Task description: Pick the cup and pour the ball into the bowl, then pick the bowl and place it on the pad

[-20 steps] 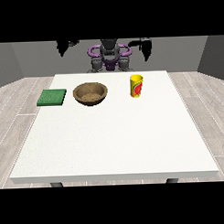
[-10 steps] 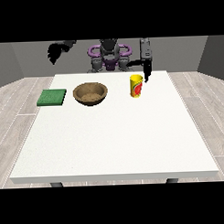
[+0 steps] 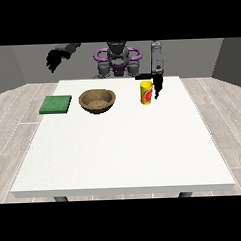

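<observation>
Two black hands are being shown above the far part of one white table [image 3: 123, 152]. At the view's right, one hand [image 3: 157, 85] is being held pointing downward just beside the right side of the single yellow cup [image 3: 147, 92], with a dark part reaching across above the cup's rim; whether the cup is being touched, and how the fingers are lying, cannot be told. At the view's left, the other hand [image 3: 54, 59] is being held raised in the air, well apart from everything on the table, beyond the table's far left corner; the state of its fingers cannot be told either.

Three things are being carried by the table, one of each kind, arranged in a row along its far part. One green pad [image 3: 56, 104] is lying flat at the left. One brown bowl [image 3: 97, 100] is standing upright between the pad and the cup, apart from both. One yellow cup with a red marking is standing upright at the right. The ball named in the task is not being seen in this view; the inside of the cup is hidden. One robot torso [image 3: 118, 61] is being seen behind the table's far edge.
</observation>
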You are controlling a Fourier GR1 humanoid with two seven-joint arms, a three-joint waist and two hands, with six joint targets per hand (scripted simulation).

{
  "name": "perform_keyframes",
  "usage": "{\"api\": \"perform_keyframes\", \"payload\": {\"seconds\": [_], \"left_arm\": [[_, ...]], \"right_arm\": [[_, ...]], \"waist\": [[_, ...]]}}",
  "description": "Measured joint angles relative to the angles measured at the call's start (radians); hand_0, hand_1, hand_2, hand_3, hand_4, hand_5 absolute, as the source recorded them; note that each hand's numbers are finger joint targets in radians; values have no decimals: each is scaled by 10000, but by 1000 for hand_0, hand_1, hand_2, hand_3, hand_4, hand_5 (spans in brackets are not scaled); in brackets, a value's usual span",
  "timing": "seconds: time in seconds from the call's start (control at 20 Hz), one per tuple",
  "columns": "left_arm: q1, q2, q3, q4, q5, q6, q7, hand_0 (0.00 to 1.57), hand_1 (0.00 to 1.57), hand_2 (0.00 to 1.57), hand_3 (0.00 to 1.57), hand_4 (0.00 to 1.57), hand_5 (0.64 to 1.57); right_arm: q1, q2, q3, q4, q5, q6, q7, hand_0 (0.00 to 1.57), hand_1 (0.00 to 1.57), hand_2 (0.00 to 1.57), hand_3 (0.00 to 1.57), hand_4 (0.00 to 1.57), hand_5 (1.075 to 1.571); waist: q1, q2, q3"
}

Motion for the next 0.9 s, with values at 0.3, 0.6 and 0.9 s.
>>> {"api": "perform_keyframes", "payload": {"seconds": [0.3, 0.6, 0.9], "left_arm": [[-660, 222, 580, 1971, 126, 92, -1202, 698, 698, 639, 0, 1006, 1553], [-980, 158, 595, 2871, -599, 1549, -2249, 1273, 1273, 1571, 1571, 1346, 1468], [-1389, 225, 429, 3450, -1133, 2486, -2161, 1276, 1276, 1571, 1571, 1391, 1436]], "right_arm": [[62, -165, -99, -55, -248, 332, 6, 0, 0, 0, 0, 679, 1569], [-404, -790, -581, -156, -988, 807, 410, 0, 0, 0, 165, 647, 1568], [-436, -1445, -1324, 412, -1615, 1281, 584, 0, 0, 0, 269, 640, 1568]], "waist": [[-329, 144, -3], [-795, 559, 18], [-778, 208, 20]]}}
